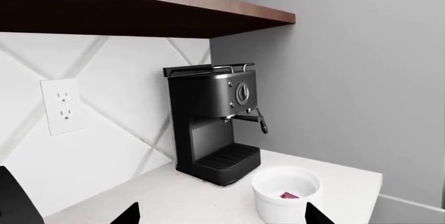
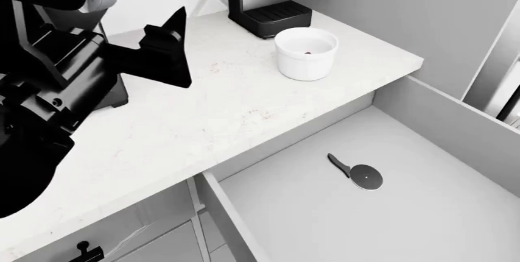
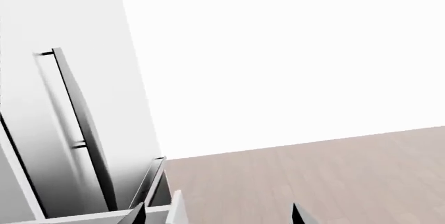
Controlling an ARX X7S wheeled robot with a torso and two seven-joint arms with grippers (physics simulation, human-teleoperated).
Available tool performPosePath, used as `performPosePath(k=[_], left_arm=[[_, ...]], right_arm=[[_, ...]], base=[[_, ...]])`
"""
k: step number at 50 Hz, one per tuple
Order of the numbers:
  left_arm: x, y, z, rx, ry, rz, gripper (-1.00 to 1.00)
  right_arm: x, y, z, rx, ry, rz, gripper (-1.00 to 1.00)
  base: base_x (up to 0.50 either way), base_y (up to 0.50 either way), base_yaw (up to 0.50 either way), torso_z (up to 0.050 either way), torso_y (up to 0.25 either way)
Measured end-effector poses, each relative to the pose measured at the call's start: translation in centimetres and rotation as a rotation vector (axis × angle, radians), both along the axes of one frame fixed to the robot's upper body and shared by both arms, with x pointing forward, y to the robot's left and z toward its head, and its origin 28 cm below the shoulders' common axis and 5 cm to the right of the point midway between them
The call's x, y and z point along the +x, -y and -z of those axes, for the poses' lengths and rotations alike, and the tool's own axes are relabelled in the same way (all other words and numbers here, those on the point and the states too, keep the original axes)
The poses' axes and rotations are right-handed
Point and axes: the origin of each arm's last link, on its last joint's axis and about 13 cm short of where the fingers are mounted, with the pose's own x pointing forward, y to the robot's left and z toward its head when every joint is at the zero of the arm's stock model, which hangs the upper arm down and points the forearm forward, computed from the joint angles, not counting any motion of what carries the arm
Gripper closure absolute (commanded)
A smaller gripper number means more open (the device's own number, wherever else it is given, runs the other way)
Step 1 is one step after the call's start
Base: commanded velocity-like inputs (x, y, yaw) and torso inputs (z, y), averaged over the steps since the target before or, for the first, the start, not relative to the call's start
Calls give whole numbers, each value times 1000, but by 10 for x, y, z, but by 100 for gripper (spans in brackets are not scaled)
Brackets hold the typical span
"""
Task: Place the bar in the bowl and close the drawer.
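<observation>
The white bowl (image 2: 306, 61) stands on the counter near the coffee machine, and the red bar (image 2: 307, 52) lies inside it. In the left wrist view the bowl (image 1: 278, 206) and the bar (image 1: 288, 196) show just beyond the fingertips. My left gripper (image 2: 175, 52) is open and empty, above the counter and left of the bowl; in its own view (image 1: 221, 219) only the two fingertips show. The wide drawer (image 2: 455, 122) stands open below the counter edge. My right gripper (image 3: 217, 218) is open and empty over the wood floor, and out of the head view.
A black-handled pizza cutter (image 2: 355, 172) lies in the drawer. A black coffee machine (image 2: 268, 0) stands at the counter's back corner, under a wooden shelf (image 1: 139, 10). A white panel with a long black bar handle (image 3: 76, 125) shows in the right wrist view.
</observation>
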Motion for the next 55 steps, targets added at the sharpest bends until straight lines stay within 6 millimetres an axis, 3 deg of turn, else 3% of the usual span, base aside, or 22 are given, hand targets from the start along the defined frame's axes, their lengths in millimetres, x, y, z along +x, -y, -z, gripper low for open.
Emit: performPosePath(k=[27,55], left_arm=[[0,1,4,-1,-9,1,-100],[1,2,8,-1,-19,5,-100]], right_arm=[[-33,27,10,54,-6,150,-100],[-62,51,55,152,-43,270,-100]], base=[[0,0,0,0,0],[0,0,0,0,0]])
